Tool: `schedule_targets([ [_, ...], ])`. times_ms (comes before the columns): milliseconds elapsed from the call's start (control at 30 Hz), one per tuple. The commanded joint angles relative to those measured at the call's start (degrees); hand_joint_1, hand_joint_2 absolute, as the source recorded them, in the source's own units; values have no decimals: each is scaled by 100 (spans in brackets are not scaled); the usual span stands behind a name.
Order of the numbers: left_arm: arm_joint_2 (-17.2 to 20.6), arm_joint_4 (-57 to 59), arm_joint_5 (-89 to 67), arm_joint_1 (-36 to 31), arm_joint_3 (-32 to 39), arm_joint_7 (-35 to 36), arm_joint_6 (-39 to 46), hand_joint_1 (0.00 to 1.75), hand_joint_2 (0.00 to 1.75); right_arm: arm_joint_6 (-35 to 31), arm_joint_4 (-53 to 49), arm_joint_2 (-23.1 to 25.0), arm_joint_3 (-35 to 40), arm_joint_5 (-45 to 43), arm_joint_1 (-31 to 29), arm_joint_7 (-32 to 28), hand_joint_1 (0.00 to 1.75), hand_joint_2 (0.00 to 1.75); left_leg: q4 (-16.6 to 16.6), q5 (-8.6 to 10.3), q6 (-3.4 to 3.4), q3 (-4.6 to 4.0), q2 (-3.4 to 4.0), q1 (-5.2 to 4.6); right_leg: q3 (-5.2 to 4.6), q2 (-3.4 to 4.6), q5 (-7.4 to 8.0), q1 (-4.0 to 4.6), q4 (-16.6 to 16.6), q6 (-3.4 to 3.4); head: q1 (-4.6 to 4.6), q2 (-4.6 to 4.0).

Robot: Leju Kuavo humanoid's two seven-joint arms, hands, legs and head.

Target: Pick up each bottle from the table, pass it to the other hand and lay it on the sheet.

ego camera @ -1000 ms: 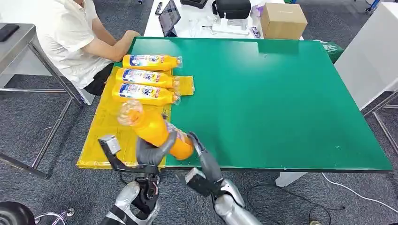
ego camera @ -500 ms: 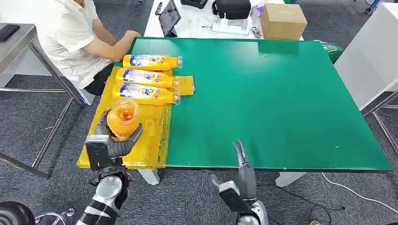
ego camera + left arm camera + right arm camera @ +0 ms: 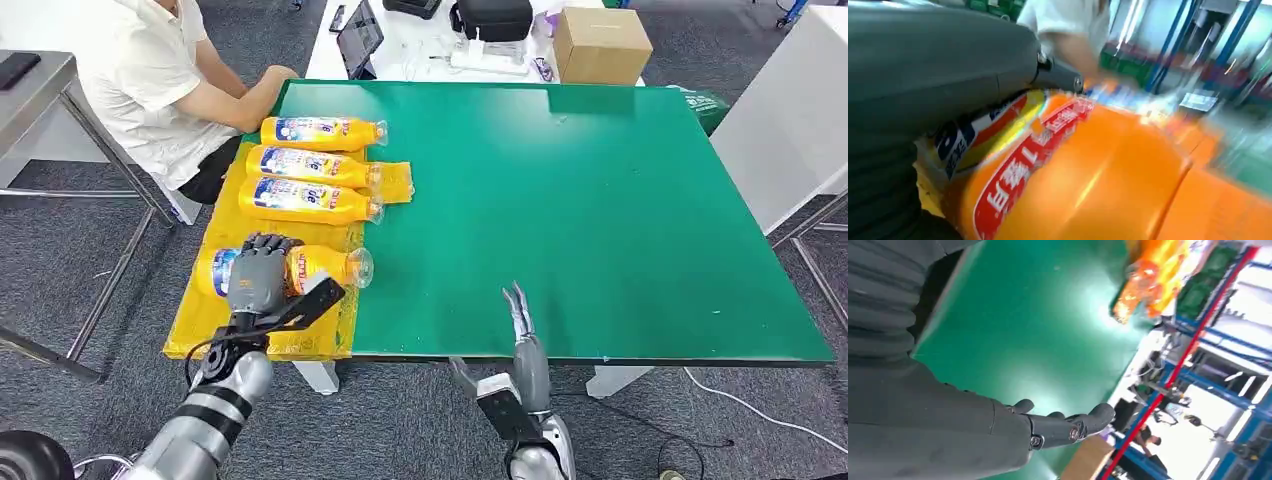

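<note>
An orange bottle (image 3: 318,267) is held on its side above the yellow sheet (image 3: 214,310), cap end toward the green table. My left hand (image 3: 259,277) grips it from above around its labelled middle. The left wrist view shows the same bottle (image 3: 1088,175) close up under my left hand (image 3: 933,65). Three more orange bottles (image 3: 310,166) lie side by side on the sheet farther back. My right hand (image 3: 522,322) stands open at the table's near edge, fingers straight and holding nothing; the right wrist view shows my right hand (image 3: 1058,427) over bare green table.
A person in a white shirt (image 3: 160,80) sits at the table's far left corner, a hand by the sheet. Behind the green table (image 3: 600,200) a white table carries a cardboard box (image 3: 602,42), a tablet (image 3: 361,38) and a black bag. A metal table (image 3: 40,90) stands left.
My left hand has turned the bottle from upright at the sheet's near edge down onto its side above the sheet. My right hand stays open at the table's edge.
</note>
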Motion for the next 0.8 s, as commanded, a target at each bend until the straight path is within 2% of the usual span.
schedule_targets([
  [33,-94,2176,-133,-1094,-379,219,-374,175,175,131,-40,6,122,-73,-286,13,0,0,-2,-1,5,7,-4,0,11,-9,-3,3,-2,-8,4,0],
  [133,-76,2523,-519,-1263,-667,576,-734,175,175,238,-146,-26,257,-135,-361,13,0,0,1,-5,5,12,1,2,16,-5,-7,5,0,-11,2,0],
  [167,-81,2643,-694,-1322,-804,668,-879,175,175,246,-148,-27,287,-153,-385,13,0,0,1,-19,11,43,5,6,49,-8,-19,13,-3,-26,6,0],
  [200,-123,2723,-701,-1353,-812,679,-1047,164,175,262,-160,-24,310,-148,-411,13,0,0,1,-7,6,17,1,2,22,-7,-9,6,1,-14,2,0],
  [233,-158,2768,-686,-1370,-806,671,-1148,143,175,276,-153,-12,315,-153,-434,13,0,0,1,-8,7,21,5,1,24,-3,-9,6,1,-17,4,0],
  [267,-197,2807,-661,-1377,-791,667,-1242,72,175,289,-163,-4,318,-168,-445,13,0,0,1,-10,8,25,5,2,30,-4,-9,8,0,-19,2,0],
  [300,-217,2822,-652,-1380,-789,665,-1287,19,175,292,-161,-2,319,-168,-448,13,0,0,-1,-5,6,19,1,0,24,-6,-7,4,0,-14,2,0],
  [333,-238,2846,-635,-1384,-781,668,-1370,3,175,295,-154,1,317,-174,-452,13,0,0,-2,-1,4,9,0,1,15,-4,-3,3,-1,-10,2,0],
  [367,-253,2853,-616,-1387,-775,648,-1452,3,175,306,-161,7,310,-202,-453,13,0,0,-3,-8,10,38,5,5,45,-7,-9,13,-5,-27,0,0],
  [400,-253,2853,-616,-1387,-775,648,-1452,3,175,306,-161,7,310,-202,-453,13,0,0,-2,-1,6,19,0,0,26,-3,-4,3,-3,-12,4,0],
  [567,-246,2843,-601,-1381,-772,595,-1492,0,175,328,-173,-4,305,-233,-442,13,0,0,-7,-4,10,49,9,-1,58,4,-5,4,-7,-17,2,0],
  [700,-243,2723,-414,-1359,-736,201,-1873,0,175,301,-143,-37,322,-335,-445,13,0,0,-8,-4,7,53,4,0,64,0,-6,4,-7,-16,4,0],
  [800,-280,2505,-89,-1316,-655,-381,-2290,0,175,302,-209,-70,344,-420,-402,13,0,0,-10,-5,9,58,2,-2,70,-1,-7,3,-9,-16,2,0],
])
